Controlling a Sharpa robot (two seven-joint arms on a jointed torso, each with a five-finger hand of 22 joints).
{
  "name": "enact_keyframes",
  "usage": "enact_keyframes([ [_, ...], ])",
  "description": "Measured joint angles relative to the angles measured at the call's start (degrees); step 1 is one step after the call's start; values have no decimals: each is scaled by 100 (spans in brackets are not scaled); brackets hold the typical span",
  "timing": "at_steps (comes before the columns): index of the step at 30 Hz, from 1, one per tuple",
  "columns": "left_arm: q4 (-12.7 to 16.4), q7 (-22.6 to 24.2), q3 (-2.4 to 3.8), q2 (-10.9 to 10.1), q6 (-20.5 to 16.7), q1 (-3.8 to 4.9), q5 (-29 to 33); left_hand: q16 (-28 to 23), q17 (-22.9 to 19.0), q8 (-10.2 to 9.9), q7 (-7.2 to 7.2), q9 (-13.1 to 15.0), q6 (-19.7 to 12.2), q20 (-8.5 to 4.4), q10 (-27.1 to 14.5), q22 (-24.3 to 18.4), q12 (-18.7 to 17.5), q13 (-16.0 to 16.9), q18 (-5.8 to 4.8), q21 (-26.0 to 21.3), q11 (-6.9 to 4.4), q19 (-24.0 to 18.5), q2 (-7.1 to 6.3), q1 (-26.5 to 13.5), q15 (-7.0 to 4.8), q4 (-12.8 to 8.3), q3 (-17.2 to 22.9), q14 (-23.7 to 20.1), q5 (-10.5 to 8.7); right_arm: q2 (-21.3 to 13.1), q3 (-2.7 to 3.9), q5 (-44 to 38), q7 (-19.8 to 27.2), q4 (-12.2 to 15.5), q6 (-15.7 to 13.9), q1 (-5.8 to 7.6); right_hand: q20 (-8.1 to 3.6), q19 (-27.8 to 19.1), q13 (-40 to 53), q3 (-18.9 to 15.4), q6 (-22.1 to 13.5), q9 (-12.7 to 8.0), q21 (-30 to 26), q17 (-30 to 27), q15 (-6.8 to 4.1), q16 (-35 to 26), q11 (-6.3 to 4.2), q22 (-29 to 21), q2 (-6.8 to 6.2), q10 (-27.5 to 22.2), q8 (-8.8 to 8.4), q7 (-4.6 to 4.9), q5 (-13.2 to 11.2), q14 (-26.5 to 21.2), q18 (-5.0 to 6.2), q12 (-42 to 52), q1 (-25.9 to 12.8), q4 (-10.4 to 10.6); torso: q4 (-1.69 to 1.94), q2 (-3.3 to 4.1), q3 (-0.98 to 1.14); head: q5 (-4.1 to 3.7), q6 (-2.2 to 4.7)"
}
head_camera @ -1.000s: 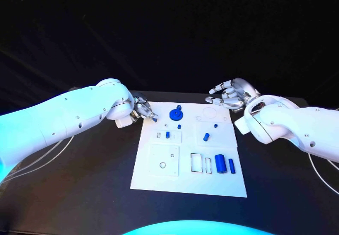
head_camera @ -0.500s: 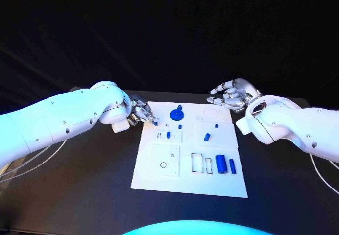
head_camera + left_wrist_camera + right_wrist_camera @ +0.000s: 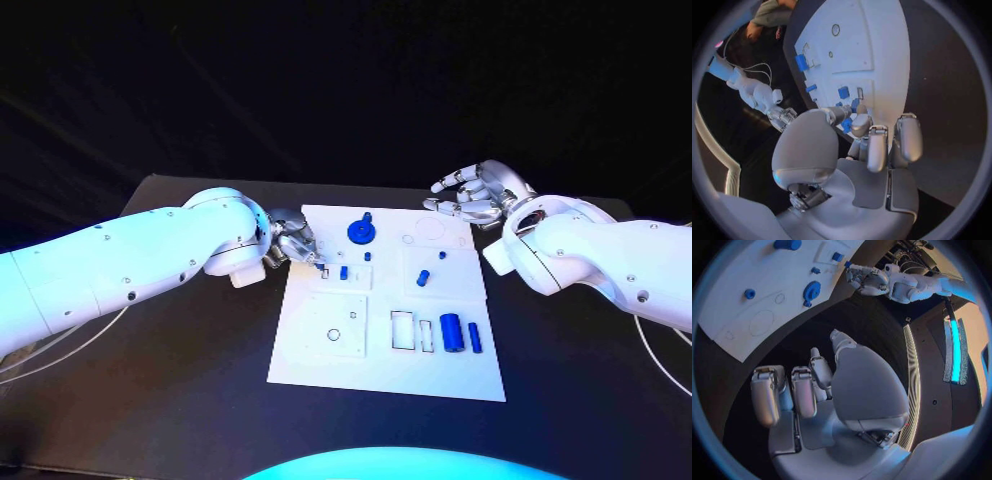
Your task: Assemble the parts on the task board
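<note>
left hand (image 3: 293, 240): has slid inward along the task board (image 3: 387, 375) at 9 o'clock, pinching a small blue part (image 3: 846, 124) | right hand (image 3: 473, 195): unmoved, spread, holds nothing | placement looks next

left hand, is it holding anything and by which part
The left hand pinches a small blue part between its fingertips over the task board; which end it grips cannot be told.

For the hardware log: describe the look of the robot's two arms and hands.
Both arms are smooth, rounded white shells with small dark screw dots; the left arm and right arm each trail thin pale cables onto the table. The left hand and right hand are silver metal, with segmented fingers and rounded palm housings.
</note>
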Motion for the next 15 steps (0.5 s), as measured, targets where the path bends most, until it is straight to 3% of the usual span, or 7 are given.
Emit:
enact_keyframes([
  [15, 66, 238, -23, -25, -171, -73, -398, 0, 0, 0, -11, -7, 29, -21, -1, -1, 21, -1, 0, -1, 0, 20, -15, -61, -20, -8, 7, -21, 25, -5, -2, 0, 2, 1, 0, -19, 0, 0, -1, 0, 0, 0, 0, 5, 0, 0, 0, -1, 0, 0, 0, 0, 0, 0, 0, 0, 0, 0, -5, 4, 4, 6, -32],
])
